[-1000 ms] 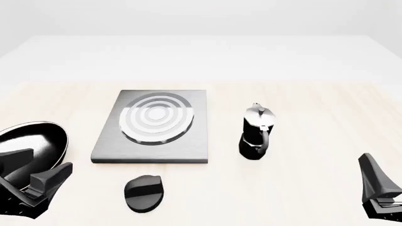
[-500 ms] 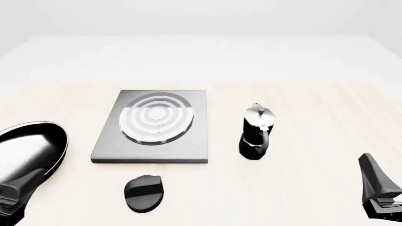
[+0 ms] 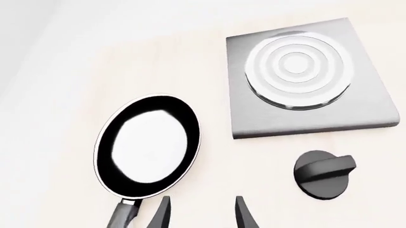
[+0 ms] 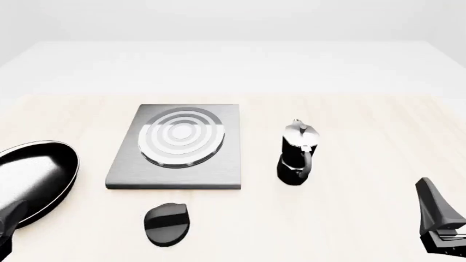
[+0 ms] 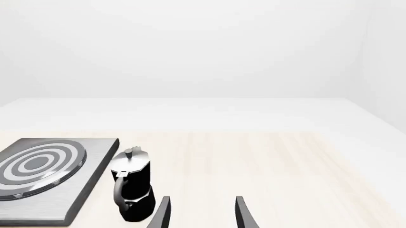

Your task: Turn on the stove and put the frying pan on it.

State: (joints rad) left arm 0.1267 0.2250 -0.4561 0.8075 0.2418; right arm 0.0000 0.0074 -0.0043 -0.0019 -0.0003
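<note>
Jaws, both arms: parted, nothing between them. The left gripper (image 3: 201,213) shows two dark fingertips with bare tabletop in the gap, apart from the pan's handle beside them. The right gripper (image 5: 201,213) likewise shows two separated fingertips over bare wood, holding nothing.

Item: frying pan (image 4: 33,177). Round, glossy black, thin silver rim. Lies flat on the table (image 4: 350,218) at the front view's left edge, well apart from the slab's left side. Its black handle (image 3: 123,214) points toward the near edge of the table. Not on the burner.

Item: stove (image 4: 177,146). Flat square brushed-grey slab, left of centre on the table, with concentric silver burner rings (image 4: 181,136) on its top. Nothing rests on it.

Item: knob (image 4: 167,223). Separate black oval piece with a raised grip bar, lying on the table just in front of the slab's near edge, not touching it. No gripper touches it.

Item: moka pot (image 4: 297,153). Black base, silver top, upright, to the right of the slab and apart from it.

Item: right arm, front view: only a dark part of it (image 4: 439,225) shows at the lower right corner, well clear of the moka pot.
</note>
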